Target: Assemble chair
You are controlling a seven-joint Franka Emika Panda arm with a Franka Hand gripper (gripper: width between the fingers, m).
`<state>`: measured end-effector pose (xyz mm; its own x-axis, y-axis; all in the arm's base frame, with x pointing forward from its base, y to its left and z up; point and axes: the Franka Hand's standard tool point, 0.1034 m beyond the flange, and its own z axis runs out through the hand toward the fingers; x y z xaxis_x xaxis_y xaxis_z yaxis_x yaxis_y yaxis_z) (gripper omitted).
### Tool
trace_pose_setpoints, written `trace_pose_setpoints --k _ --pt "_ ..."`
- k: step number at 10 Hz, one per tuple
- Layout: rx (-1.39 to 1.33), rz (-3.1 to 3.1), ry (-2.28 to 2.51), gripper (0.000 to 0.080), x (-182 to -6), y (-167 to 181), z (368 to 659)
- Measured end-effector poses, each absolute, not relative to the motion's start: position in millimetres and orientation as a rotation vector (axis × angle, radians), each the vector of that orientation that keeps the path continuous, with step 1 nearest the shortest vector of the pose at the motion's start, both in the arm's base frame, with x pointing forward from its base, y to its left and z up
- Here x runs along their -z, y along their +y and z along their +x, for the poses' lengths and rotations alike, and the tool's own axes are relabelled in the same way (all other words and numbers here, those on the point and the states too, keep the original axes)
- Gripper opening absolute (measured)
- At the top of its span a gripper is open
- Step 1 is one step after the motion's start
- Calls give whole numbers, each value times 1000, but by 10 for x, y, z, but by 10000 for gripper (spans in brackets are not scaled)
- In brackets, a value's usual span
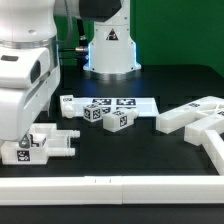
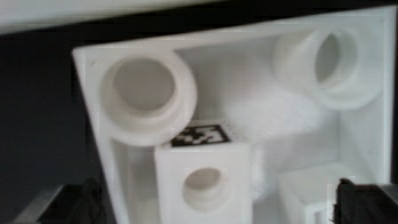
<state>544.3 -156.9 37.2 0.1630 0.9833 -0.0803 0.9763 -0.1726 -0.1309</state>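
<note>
The gripper [image 2: 214, 203] hangs low over a white chair part [image 2: 196, 95] with two big round holes, at the exterior view's left. Its fingers [image 2: 71, 203] stand wide, one on each side. I think this is the grabbing step. Next it needs to squeeze shut gently, then lift straight up.

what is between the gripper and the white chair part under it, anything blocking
Nothing visible. In the wrist view the chair part lies straight ahead of the gripper, with its fingers on either side of the part. The small tagged blocks and the marker board sit apart, toward the exterior view's right.
</note>
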Motion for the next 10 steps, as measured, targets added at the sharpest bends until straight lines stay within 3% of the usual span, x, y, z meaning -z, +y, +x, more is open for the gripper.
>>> trace_pose_setpoints --k 4,8,9,10 --pt "-238 -2349 -1980 648 -201 -1599 5388" --pt "-240 -2347 -1979 637 -173 -1598 5374" --pt "-240 -2347 -1979 458 -173 -1598 5374" --pt "-239 -2348 -1980 458 -181 -1600 5380"
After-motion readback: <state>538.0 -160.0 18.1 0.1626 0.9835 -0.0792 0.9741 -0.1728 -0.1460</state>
